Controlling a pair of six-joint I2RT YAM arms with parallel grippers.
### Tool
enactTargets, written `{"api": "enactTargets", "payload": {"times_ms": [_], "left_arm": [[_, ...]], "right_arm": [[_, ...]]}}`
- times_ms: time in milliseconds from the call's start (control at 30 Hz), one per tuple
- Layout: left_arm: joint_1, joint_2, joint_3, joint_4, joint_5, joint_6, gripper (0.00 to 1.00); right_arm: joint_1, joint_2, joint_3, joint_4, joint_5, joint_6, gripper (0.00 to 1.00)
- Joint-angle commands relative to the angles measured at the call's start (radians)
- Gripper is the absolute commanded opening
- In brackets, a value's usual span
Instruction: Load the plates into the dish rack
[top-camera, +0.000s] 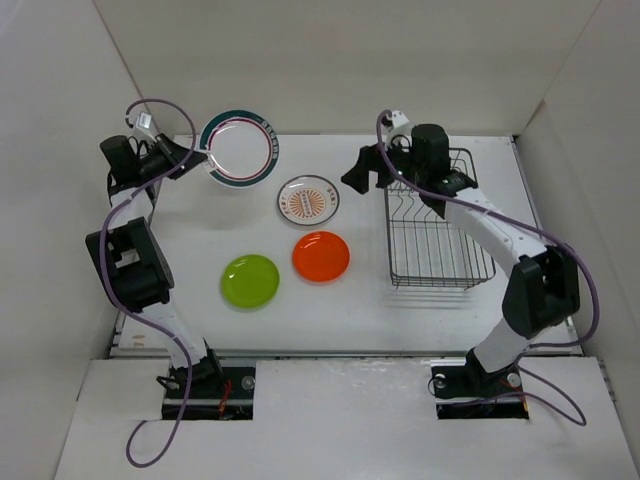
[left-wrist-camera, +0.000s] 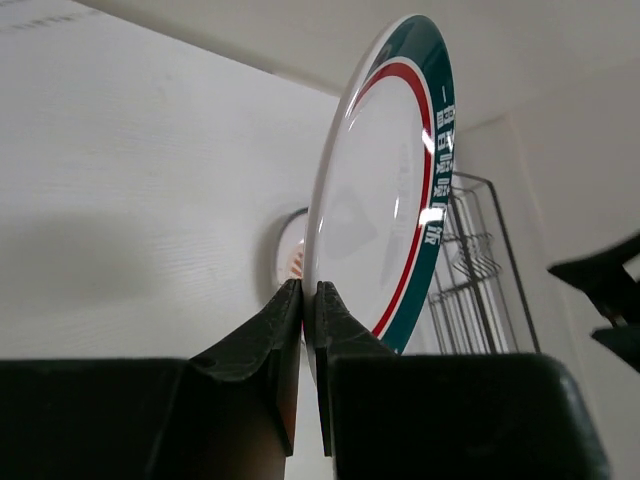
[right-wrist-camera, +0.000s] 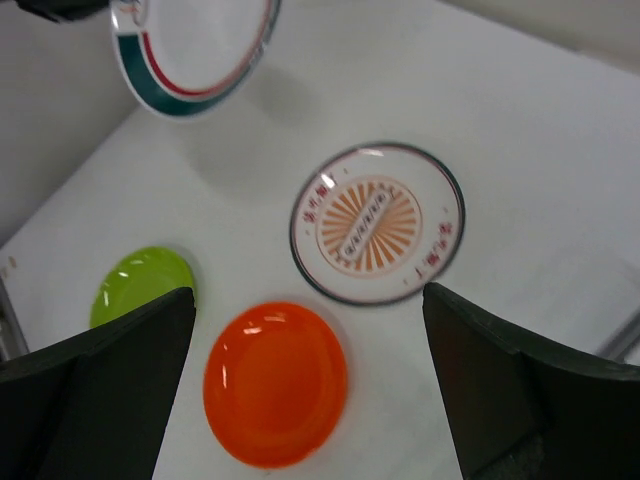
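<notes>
No plate stands in the dish rack yet; in the top view its wire slots show nothing between them, so the loading has barely begun. The left gripper is clamped on the left edge of the white plate with the dark green rim, both fingers pressed flat against its two faces; the plate is lifted off the table and held nearly flat at the far left, well apart from the rack. The right gripper hangs with its fingers spread wide and nothing between them, just beside the rack's far left corner and above the plates.

Three plates lie flat on the table between the arms: the sunburst plate nearest the rack's far end, the orange plate just in front of it, and the lime green plate to the left of the orange one; none touches another.

By my judgement, one of the four plates is in hand and on its way; it has to cross to the rack and be set into a slot, and the other three have to follow.
</notes>
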Motion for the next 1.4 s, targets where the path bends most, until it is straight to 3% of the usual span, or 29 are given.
{"api": "enactTargets", "payload": {"times_ms": [0, 233, 533, 633, 733, 867, 900, 1000, 1033, 1100, 1167, 1300, 1367], "left_arm": [[0.003, -0.086, -0.002, 0.135, 0.259, -0.066, 0.00], [-0.027, -0.186, -0.088, 0.146, 0.379, 0.008, 0.00], [-0.079, -0.250, -0.149, 0.146, 0.404, 0.017, 0.00], [-0.090, -0.259, -0.158, 0.146, 0.404, 0.017, 0.00], [-0.090, -0.270, -0.158, 0.146, 0.394, 0.017, 0.00], [-0.090, -0.279, -0.167, 0.146, 0.385, 0.017, 0.00], [-0.090, -0.279, -0.167, 0.146, 0.385, 0.017, 0.00], [-0.090, -0.290, -0.167, 0.135, 0.359, 0.017, 0.00], [-0.090, -0.299, -0.167, 0.097, 0.332, 0.042, 0.09], [-0.090, -0.311, -0.149, 0.023, 0.292, 0.101, 0.98], [-0.090, -0.325, -0.123, -0.141, 0.192, 0.243, 1.00], [-0.090, -0.362, -0.100, -0.265, 0.011, 0.331, 1.00], [-0.090, -0.371, -0.079, -0.325, -0.091, 0.391, 1.00]], "right_arm": [[0.006, 0.051, 0.133, 0.211, -0.174, 0.053, 1.00], [0.077, 0.203, 0.296, 0.288, -0.183, 0.139, 1.00], [0.154, 0.319, 0.385, 0.337, -0.174, 0.219, 0.99], [0.177, 0.341, 0.394, 0.337, -0.174, 0.219, 0.84], [0.177, 0.341, 0.394, 0.337, -0.183, 0.239, 0.37], [0.177, 0.329, 0.361, 0.337, -0.183, 0.263, 0.12], [0.186, 0.319, 0.361, 0.337, -0.183, 0.272, 0.00], [0.186, 0.274, 0.315, 0.328, -0.153, 0.272, 0.00], [0.177, 0.252, 0.299, 0.319, -0.134, 0.272, 0.00], [0.145, 0.195, 0.250, 0.245, -0.039, 0.221, 0.00], [0.113, 0.090, 0.241, 0.140, 0.167, 0.150, 0.00], [0.086, -0.042, 0.259, -0.150, 0.556, 0.038, 0.00], [0.072, -0.082, 0.285, -0.279, 0.675, 0.029, 0.00]]}}
